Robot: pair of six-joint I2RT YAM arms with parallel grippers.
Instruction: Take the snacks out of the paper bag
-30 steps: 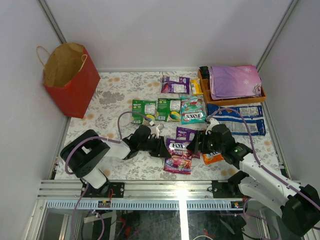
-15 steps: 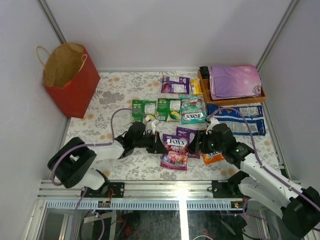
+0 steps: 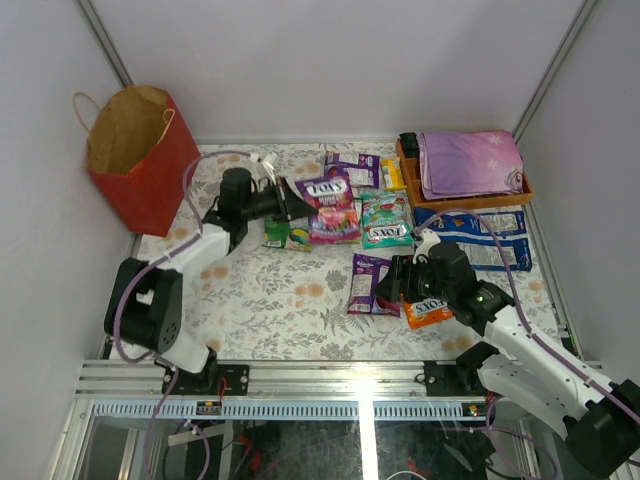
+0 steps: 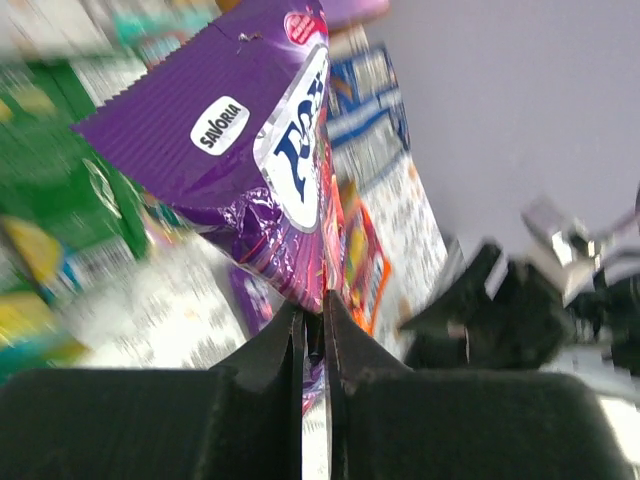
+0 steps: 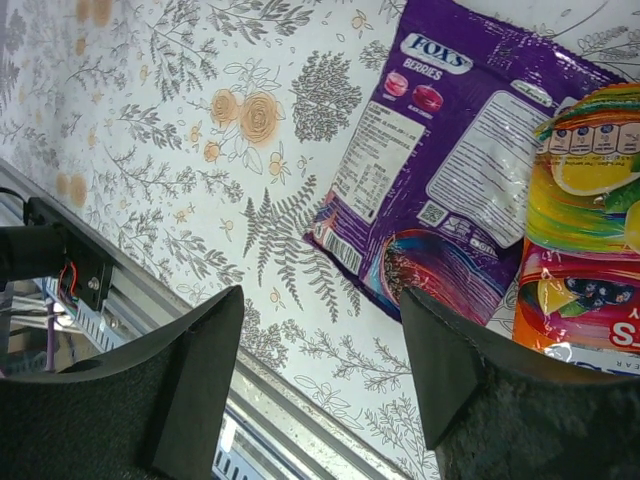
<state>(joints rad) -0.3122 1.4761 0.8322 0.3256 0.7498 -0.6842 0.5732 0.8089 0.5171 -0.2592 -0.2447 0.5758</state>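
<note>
Purple FOX'S packet (image 4: pixel 250 150), upper centre: clamping it tight in left end effector (image 4: pixel 313 322); holding right end effector (image 5: pixel 320 370) spread, seemingly empty, over berries packet (image 5: pixel 440 170) below.

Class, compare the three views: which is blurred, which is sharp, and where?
Left wrist: background smeared, only the purple packet in the left gripper reads clearly. Right wrist: sharp, print on the berries packet legible. Top external: evenly lit, sharp.
</note>
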